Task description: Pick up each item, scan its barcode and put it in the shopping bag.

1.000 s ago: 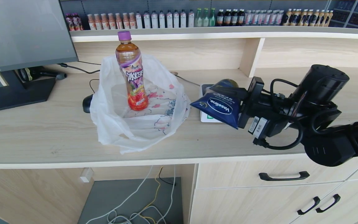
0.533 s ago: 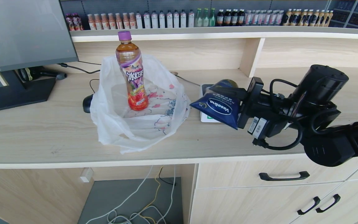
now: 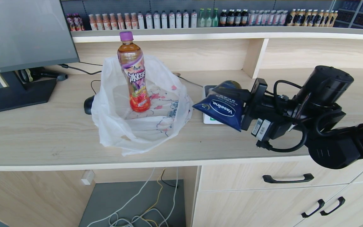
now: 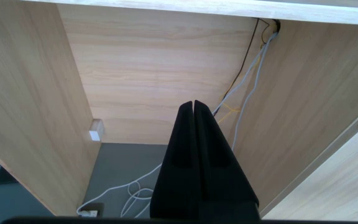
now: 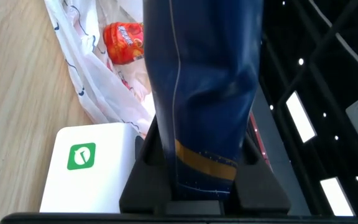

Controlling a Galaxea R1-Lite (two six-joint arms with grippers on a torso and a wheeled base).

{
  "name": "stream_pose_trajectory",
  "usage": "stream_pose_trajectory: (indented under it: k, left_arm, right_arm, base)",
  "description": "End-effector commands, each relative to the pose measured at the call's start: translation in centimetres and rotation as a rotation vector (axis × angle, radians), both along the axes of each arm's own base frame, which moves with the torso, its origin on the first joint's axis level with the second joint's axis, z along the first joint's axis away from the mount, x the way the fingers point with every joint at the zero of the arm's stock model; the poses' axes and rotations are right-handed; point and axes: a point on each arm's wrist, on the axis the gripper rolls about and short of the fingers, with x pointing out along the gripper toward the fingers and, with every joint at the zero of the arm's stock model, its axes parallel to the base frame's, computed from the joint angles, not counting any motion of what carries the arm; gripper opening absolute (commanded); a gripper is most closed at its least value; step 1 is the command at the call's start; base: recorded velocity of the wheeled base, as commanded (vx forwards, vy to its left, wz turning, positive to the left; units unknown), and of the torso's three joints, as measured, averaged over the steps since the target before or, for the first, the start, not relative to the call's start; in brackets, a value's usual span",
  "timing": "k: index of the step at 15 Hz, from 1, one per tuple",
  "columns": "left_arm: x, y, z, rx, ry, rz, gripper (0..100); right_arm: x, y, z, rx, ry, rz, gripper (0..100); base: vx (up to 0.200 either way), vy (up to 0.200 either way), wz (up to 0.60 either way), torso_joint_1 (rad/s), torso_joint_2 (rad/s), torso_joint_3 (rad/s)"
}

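r gripper (image 3: 232,102) comes in from the right over the counter (image 3: 43,135), its black jaws pinching a soft dark-blue pouch (image 3: 221,110) by its sides. the pouch is glossy film, wedge-shaped, w/ a seam down its length and a gold band near the clamped end. it hangs off the counter, tilted, just above a white square scanner box (image 3: 211,119) w/ rounded corners and a small green mark. whether pouch and scanner touch, can't tell.

just beside the scanner, toward the robot's left, sits the shopping bag (image 3: 128,126): thin, crinkly, translucent white plastic w/ red and blue print, mouth slumped open. inside it a plastic tea bottle (image 3: 134,75) stands upright, amber liquid, purple cap, glossy wrap label w/ a red base.

l gripper (image 4: 194,107) is below the counter edge in the open knee space, its tapered black fingers pressed flat together, holding nothing. loose cables trail down the wood-grain panel behind it.

counter is pale wood laminate, matte. a black rounded mouse (image 3: 88,104) lies at the left side of the bag. a flat monitor (image 3: 20,31) on a black slab foot stands at far left.
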Motion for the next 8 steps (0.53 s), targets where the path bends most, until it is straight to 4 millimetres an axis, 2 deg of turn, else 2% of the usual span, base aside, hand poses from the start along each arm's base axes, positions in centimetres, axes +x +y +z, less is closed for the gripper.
stream_pose_trajectory:
  k: [1, 3, 5, 8]
  left_arm:
    - [0.0, 0.0, 0.0, 0.000, 0.000, 0.000, 0]
    - [0.0, 0.0, 0.0, 0.000, 0.000, 0.000, 0]
    - [0.0, 0.0, 0.0, 0.000, 0.000, 0.000, 0]
    - [0.0, 0.0, 0.0, 0.000, 0.000, 0.000, 0]
  right_arm:
    - [-0.1, 0.0, 0.2, 0.002, -0.007, 0.001, 0]
    - [-0.4, -0.1, 0.6, 0.006, -0.017, 0.003, 0]
    - [-1.4, -0.1, 1.9, 0.024, -0.040, 0.009, 0]
    - [-4.2, 1.2, 4.1, 0.093, 0.006, 0.061, 0]
  base:
    - [0.000, 0.000, 0.00, 0.000, 0.00, 0.000]
    - [0.000, 0.000, 0.00, 0.000, 0.00, 0.000]
    - [0.000, 0.000, 0.00, 0.000, 0.00, 0.000]
    - [0.000, 0.000, 0.00, 0.000, 0.00, 0.000]
